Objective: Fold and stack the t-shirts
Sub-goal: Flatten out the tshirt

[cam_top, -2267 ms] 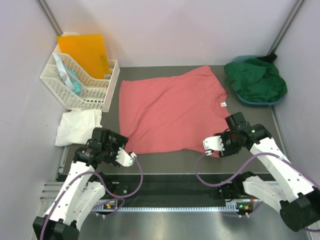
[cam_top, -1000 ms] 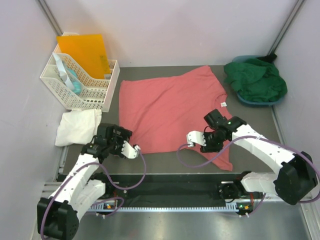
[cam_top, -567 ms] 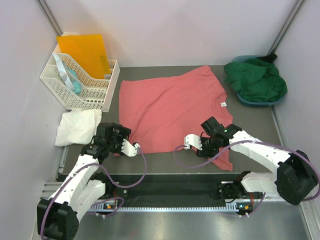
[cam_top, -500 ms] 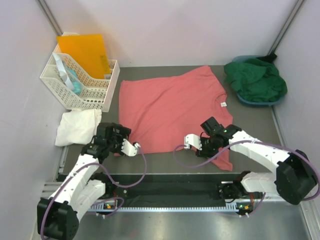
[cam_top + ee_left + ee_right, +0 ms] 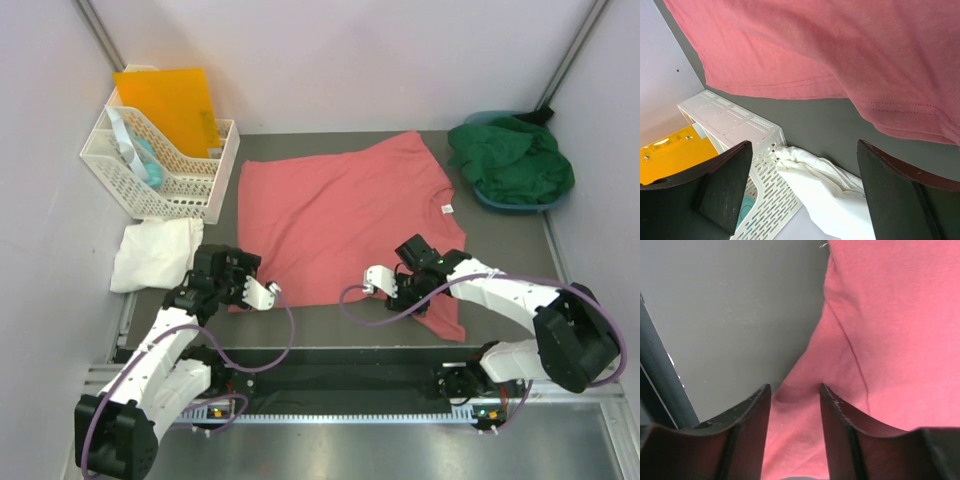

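The salmon-pink t-shirt [image 5: 340, 215] lies spread flat mid-table, its white neck label [image 5: 447, 208] to the right. The white t-shirt [image 5: 155, 250] is crumpled at the left; the dark green t-shirt [image 5: 512, 160] is heaped at the back right. My left gripper [image 5: 262, 293] is wide open and empty beside the pink shirt's near left corner; its wrist view shows the pink shirt [image 5: 840, 60] and white shirt [image 5: 835, 190] beyond the jaws [image 5: 805, 195]. My right gripper [image 5: 374, 284] sits at the near hem by the sleeve, its jaws [image 5: 795, 410] partly open astride puckered pink cloth [image 5: 890, 340].
A white lattice basket [image 5: 150, 185] holding an orange folder [image 5: 170, 105] stands at the back left, next to the white shirt. The green shirt rests in a blue basin [image 5: 500, 205]. Grey walls close in on three sides. A black rail [image 5: 340, 360] runs along the near edge.
My right gripper has moved left from the pink shirt's near right sleeve along the hem and lowered onto the cloth. My left gripper has edged toward the back by the shirt's near left corner.
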Tool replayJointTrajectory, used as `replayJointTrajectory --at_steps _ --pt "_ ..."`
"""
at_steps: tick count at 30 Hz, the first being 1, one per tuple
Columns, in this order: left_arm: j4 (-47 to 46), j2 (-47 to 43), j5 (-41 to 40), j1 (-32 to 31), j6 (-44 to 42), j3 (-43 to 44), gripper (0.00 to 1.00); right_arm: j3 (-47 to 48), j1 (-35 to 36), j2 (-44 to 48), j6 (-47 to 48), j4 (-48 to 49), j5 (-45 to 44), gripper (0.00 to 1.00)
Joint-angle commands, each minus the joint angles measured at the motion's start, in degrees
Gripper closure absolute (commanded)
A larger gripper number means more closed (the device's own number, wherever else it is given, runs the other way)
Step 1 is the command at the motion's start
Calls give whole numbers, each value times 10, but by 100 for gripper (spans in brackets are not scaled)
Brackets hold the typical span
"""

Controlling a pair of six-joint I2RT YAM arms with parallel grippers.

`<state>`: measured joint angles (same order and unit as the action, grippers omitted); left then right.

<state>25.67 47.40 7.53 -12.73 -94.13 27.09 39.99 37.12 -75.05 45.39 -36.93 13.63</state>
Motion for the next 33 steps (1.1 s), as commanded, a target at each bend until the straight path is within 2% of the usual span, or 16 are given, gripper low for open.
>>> replayJointTrajectory --at_steps 1,5,6,8,9,11,21,27,28,31,32,33 --pt "-29 -6 -8 3 10 11 11 -1 10 -8 -7 23 7 58" --pt "-38 -2 -18 3 15 9 12 4 10 -21 -4 19 2 66" --pt "-40 -1 -21 3 17 10 12 4 10 -23 -2 17 0 73" --pt "-43 1 -23 3 18 10 12 10 10 -26 0 12 -4 81" --pt "-46 2 -23 3 18 10 12 12 10 -26 1 6 -7 91" --pt "-47 3 -22 3 20 9 12 26 10 -27 13 -9 -11 100" --pt "-63 14 -9 3 20 0 12 151 4 -16 153 -170 -27 100" --pt "-78 27 -1 3 24 -1 12 184 2 -53 192 -156 -55 97" --pt "-77 30 -1 3 25 -1 12 183 1 -56 195 -146 -68 95" --pt "-75 28 -1 3 28 1 12 185 -4 -72 203 -112 -92 80" --pt "-72 28 -1 3 28 1 12 185 -5 -77 205 -85 -101 71" --pt "-70 27 -3 3 29 1 12 175 -6 -83 198 -56 -118 68"
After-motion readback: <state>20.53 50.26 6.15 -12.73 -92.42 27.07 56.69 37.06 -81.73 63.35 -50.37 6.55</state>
